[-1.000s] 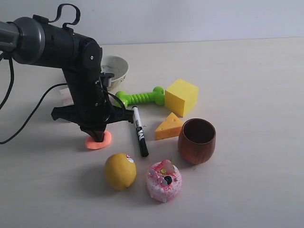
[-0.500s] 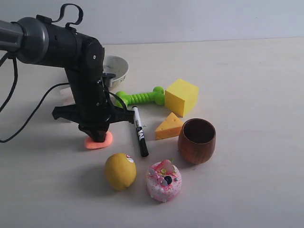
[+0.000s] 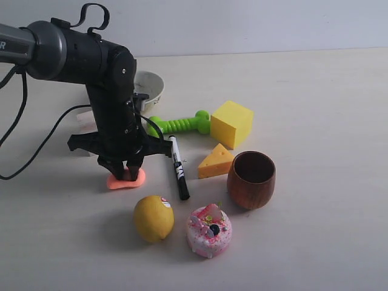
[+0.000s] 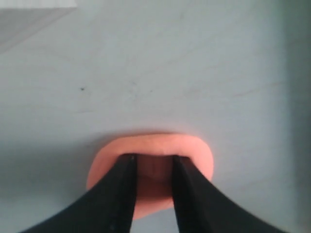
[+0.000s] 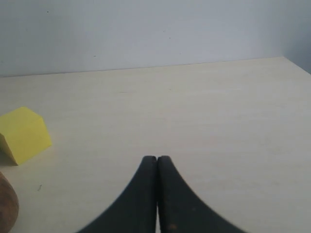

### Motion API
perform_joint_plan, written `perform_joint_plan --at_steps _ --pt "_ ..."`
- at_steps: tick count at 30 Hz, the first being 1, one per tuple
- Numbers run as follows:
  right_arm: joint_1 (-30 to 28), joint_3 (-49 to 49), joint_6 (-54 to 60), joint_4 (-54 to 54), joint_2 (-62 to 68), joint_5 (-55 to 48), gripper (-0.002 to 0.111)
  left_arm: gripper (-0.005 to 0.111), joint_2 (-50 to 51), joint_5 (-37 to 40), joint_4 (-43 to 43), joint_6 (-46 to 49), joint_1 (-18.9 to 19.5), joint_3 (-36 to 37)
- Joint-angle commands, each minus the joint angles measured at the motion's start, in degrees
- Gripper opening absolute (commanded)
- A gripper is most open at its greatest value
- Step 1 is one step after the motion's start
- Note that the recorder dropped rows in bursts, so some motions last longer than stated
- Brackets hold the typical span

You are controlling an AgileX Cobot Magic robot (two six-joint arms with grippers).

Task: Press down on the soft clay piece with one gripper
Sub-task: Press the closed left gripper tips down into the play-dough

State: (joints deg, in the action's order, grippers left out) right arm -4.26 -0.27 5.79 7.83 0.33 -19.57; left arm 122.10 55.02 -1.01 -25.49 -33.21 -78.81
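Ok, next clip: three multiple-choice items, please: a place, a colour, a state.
1. The soft clay piece sits: A under the left claw's tips; B lifted in the air; C on a box.
2. The dumbbell toy is: A blue; B green; C red.
3. The right claw is: A wide open; B gripping a pen; C shut, empty.
Answers: 1 A, the left wrist view shows both tips on it. 2 B, it is bright green. 3 C, its fingers touch with nothing between.
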Motion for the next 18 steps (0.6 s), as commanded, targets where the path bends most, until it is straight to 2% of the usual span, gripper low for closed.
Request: perform_joint_plan --at_steps 1,10,12,14,16,17,18 --pt "0.12 0.27 0.14 -0.27 -0.33 0.4 0.0 0.049 0.72 -1.08 2.12 0.09 -0.1 0.54" --pt "0.12 0.27 0.14 -0.27 -0.33 0.4 0.0 0.05 -0.85 -1.08 2.25 -0.07 -0.1 0.54" --pt "0.12 0.27 0.14 -0.27 -0.33 0.4 0.0 0.047 -1.4 -1.08 2.58 -0.07 -0.1 0.54" --pt "0.12 0.27 0.14 -0.27 -0.33 0.4 0.0 0.034 -1.53 -1.08 2.69 -0.07 -0.1 0.54" --pt "0.12 0.27 0.14 -0.27 -0.33 0.4 0.0 0.015 -1.53 -0.96 2.69 -0.07 -0.1 0.54" --pt "0.12 0.27 0.14 -0.27 -0.33 0.4 0.0 0.001 -1.53 -0.21 2.74 -0.07 -0.1 0.54" --pt "0.12 0.27 0.14 -0.27 -0.33 0.4 0.0 0.0 -1.53 0.04 2.74 0.21 -0.1 0.54"
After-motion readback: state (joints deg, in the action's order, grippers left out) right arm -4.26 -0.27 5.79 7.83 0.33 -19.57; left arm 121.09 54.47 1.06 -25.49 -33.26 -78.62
